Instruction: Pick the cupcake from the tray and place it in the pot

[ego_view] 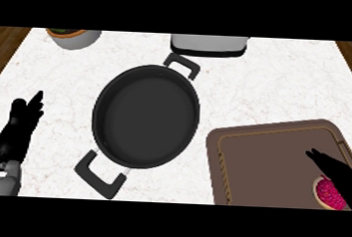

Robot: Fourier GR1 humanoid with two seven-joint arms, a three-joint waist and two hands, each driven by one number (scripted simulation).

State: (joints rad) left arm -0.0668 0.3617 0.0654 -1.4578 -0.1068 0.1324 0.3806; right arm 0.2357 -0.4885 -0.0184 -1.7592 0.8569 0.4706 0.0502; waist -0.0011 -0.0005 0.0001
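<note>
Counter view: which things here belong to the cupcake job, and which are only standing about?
Belong to the job:
cupcake, at the tray's right edge
tray
pot, nothing inside
right hand, over the cupcake

Only standing about:
potted plant, back left
grey appliance, behind the pot
left hand, resting at the left

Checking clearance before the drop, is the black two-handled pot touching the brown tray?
Apart. The head view shows white counter between the black two-handled pot and the brown tray.
</note>
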